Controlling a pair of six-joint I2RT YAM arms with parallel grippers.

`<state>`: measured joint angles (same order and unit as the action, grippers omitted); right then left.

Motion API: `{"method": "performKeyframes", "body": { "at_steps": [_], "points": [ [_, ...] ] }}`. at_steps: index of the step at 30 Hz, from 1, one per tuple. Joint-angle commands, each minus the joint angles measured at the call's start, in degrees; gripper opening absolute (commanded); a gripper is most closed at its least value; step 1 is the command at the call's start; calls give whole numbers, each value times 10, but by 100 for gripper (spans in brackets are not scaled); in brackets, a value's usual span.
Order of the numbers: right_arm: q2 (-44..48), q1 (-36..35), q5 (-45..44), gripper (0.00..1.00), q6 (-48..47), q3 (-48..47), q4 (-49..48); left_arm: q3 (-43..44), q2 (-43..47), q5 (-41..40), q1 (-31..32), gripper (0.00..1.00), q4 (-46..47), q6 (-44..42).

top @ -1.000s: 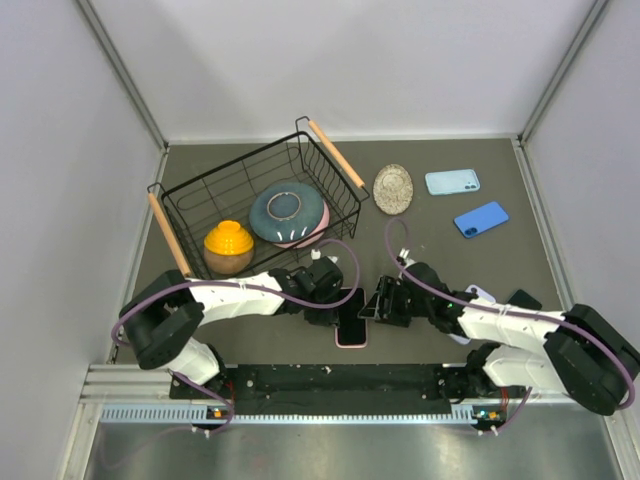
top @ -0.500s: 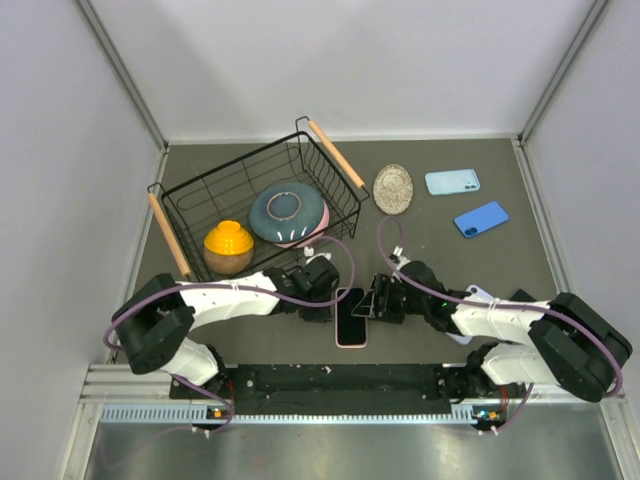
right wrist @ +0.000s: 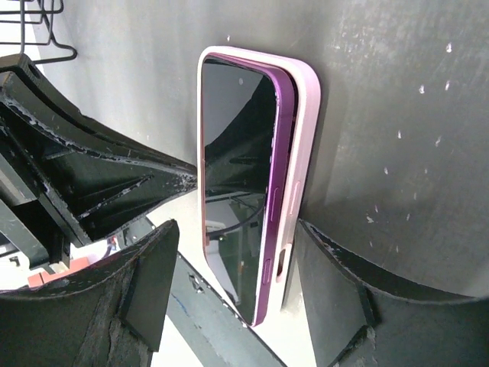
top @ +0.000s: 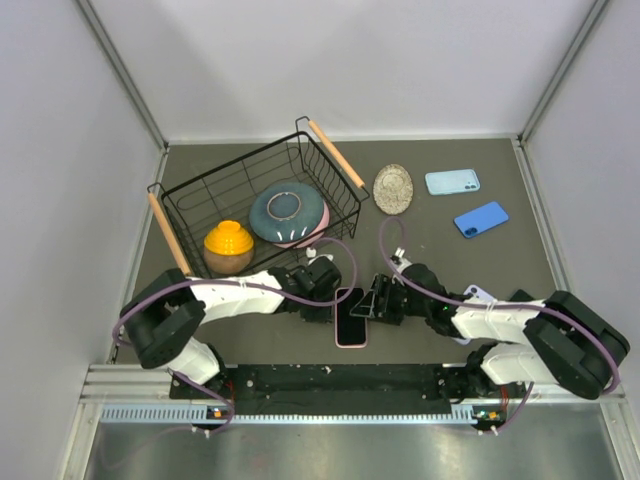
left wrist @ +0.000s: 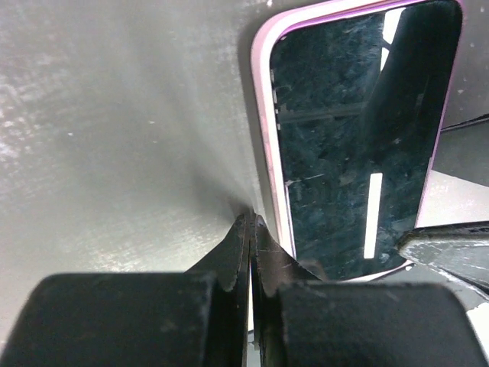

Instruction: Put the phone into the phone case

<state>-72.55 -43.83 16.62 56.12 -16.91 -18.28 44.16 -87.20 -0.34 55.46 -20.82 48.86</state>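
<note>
The phone (top: 351, 318), black screen with a purple edge, lies face up in the pink phone case (top: 341, 341) near the front of the table. In the right wrist view the phone (right wrist: 233, 183) is seated along one side, while its purple side stands above the rim of the case (right wrist: 304, 153). My right gripper (right wrist: 244, 287) is open, its jaws straddling phone and case without touching. My left gripper (left wrist: 251, 225) is shut and empty, its tips on the table against the rim of the case (left wrist: 263, 115) beside the phone (left wrist: 351, 138).
A black wire basket (top: 190, 200) at back left holds an orange bowl (top: 228, 243) and a blue dish (top: 287, 210). A speckled oval dish (top: 393, 187), a light blue case (top: 452, 181) and a blue phone (top: 481, 219) lie at back right.
My left gripper has drawn back off the phone to its left edge, uncovering the far end. My right gripper has come in to the phone's right side.
</note>
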Motion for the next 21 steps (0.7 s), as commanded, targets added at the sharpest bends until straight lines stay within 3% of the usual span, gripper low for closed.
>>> {"method": "performKeyframes", "body": {
  "at_steps": [1,6,16,21],
  "points": [
    [-12,-2,14,63,42,23,-67,1,-13,34,-1,0,32,-5],
    [-22,-2,27,63,59,25,-97,-28,3,60,0,0,87,1],
    [1,-3,61,63,112,51,-220,-46,2,88,0,0,115,0],
    [9,-2,60,63,118,67,-235,-52,6,87,0,0,118,-1]
  ]
}}
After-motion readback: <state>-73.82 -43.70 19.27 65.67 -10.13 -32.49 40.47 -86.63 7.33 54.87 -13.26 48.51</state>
